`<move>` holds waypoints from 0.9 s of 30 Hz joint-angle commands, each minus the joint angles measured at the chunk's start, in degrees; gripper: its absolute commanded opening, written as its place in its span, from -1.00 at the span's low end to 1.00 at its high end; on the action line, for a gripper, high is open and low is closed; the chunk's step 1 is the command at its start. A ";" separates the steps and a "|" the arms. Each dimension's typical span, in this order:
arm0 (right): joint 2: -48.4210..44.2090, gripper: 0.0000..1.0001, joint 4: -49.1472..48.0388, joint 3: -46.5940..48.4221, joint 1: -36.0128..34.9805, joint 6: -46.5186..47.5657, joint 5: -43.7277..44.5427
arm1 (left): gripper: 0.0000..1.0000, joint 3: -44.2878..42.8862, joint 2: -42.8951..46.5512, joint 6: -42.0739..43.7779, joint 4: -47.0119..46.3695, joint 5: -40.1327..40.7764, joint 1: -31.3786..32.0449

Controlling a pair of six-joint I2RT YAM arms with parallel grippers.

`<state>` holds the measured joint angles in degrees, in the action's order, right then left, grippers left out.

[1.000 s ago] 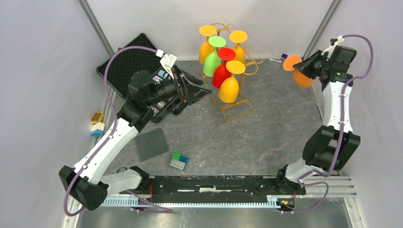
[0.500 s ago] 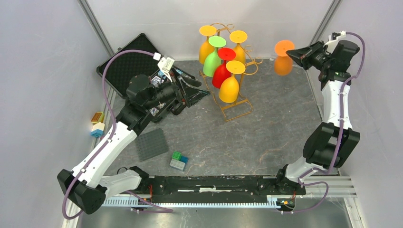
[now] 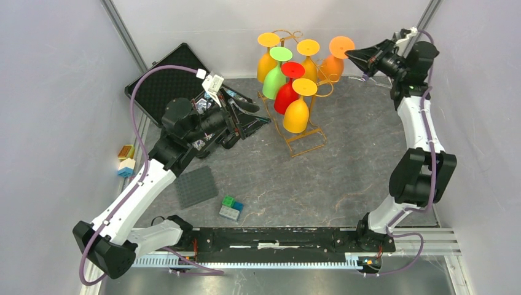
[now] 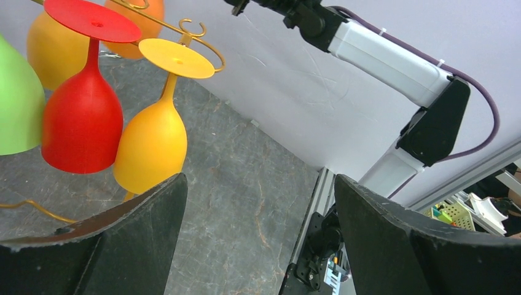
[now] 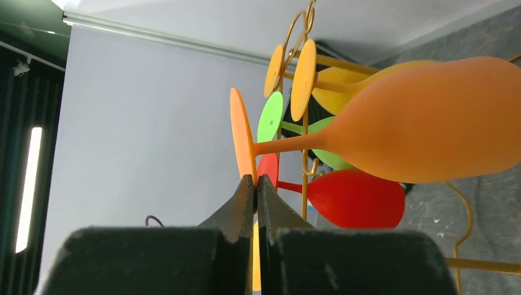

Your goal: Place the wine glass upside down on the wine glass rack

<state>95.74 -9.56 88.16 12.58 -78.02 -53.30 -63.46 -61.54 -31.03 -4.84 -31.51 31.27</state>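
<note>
**Holding a light glass by its foot beside a crowded rack**

The left jaws stand wide apart and empty, just left of the rack [image 5: 473, 265]. Five hung glasses [image 3: 296, 115] crowd its near hooks, so the free room seems to be at the far right. There the right jaws pinch the foot rim of the inverted orange glass [image 3: 332, 64], which hangs in the air just beside the rack. It looks plastic: light, stiff and slick. This thin edge grip may let it swing.

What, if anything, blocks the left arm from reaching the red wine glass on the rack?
Nothing visible, so probably yes. The left tool is open, empty and pointed at the wine glass rack; the red wine glass hangs on its near side.
</note>
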 commanded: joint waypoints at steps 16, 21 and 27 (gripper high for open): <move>2.29 -1.00 -1.15 0.36 -4.47 -0.19 0.41 | 0.91 0.18 2.31 1.22 -0.87 2.15 0.20; 2.55 -1.00 1.60 0.17 -4.89 2.21 0.89 | 0.91 0.18 2.35 1.24 -0.85 2.23 0.20; 3.31 -1.00 2.81 0.21 -6.04 3.47 1.00 | 0.91 0.18 2.31 1.35 -0.80 2.22 0.21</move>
<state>98.43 -6.68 88.14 7.46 -76.47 -52.53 -63.35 -60.58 -31.00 -4.64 -30.04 31.27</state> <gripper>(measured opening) 0.020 0.951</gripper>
